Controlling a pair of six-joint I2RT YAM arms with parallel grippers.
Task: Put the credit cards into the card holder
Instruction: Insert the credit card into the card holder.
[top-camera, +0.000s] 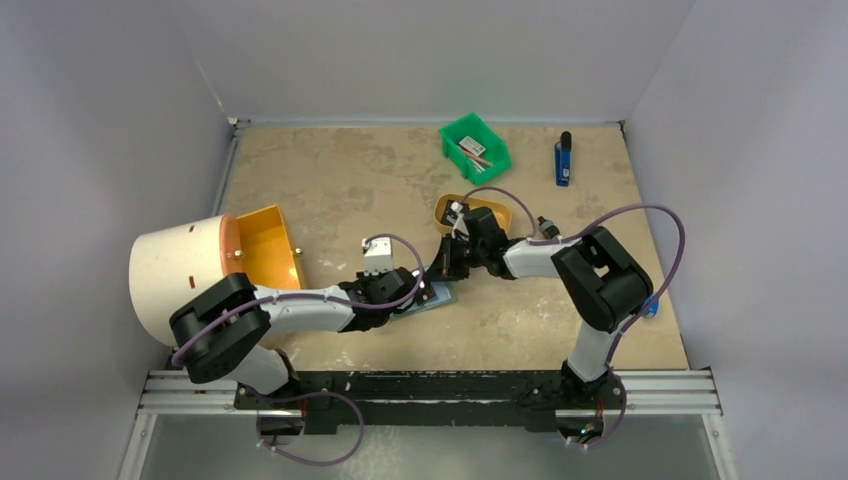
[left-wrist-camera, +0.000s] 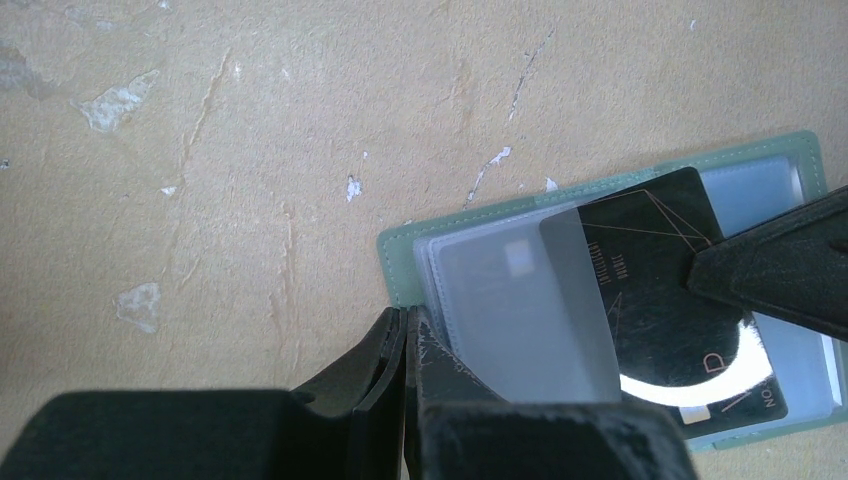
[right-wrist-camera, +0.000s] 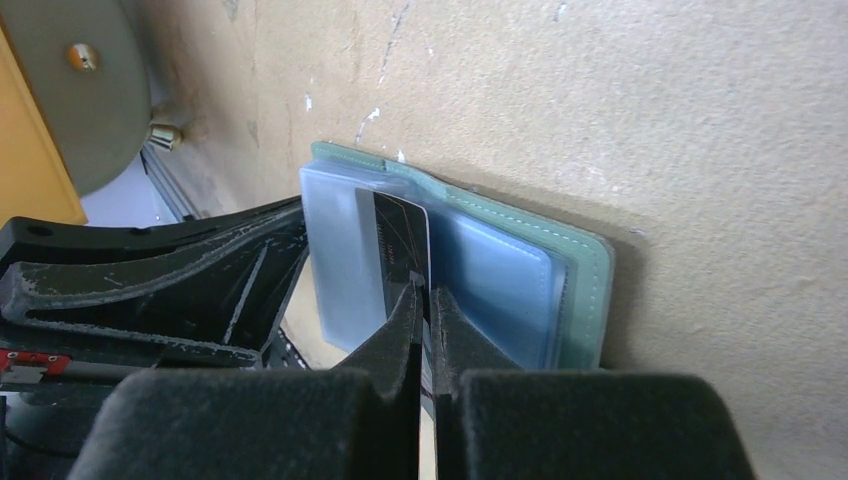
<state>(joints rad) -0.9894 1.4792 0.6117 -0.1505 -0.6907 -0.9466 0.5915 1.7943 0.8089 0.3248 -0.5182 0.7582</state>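
Observation:
The card holder (top-camera: 441, 298) lies open on the table, grey-green with pale blue pockets (left-wrist-camera: 400, 255) (right-wrist-camera: 590, 285). My left gripper (top-camera: 413, 296) (left-wrist-camera: 405, 335) is shut, its tips pinched on the holder's near edge, with a clear pocket sleeve raised over one finger. My right gripper (top-camera: 447, 272) (right-wrist-camera: 424, 300) is shut on a black credit card (right-wrist-camera: 400, 240). The card (left-wrist-camera: 650, 290) stands partly inside a pocket, its inner end under the clear sleeve. One right finger (left-wrist-camera: 780, 270) shows at its outer edge. No other card shows.
A yellow-orange oval tray (top-camera: 478, 212) sits just behind the right gripper. A green bin (top-camera: 475, 147) and a blue object (top-camera: 563, 160) lie at the back. A big white cylinder with an orange inside (top-camera: 200, 270) lies at the left.

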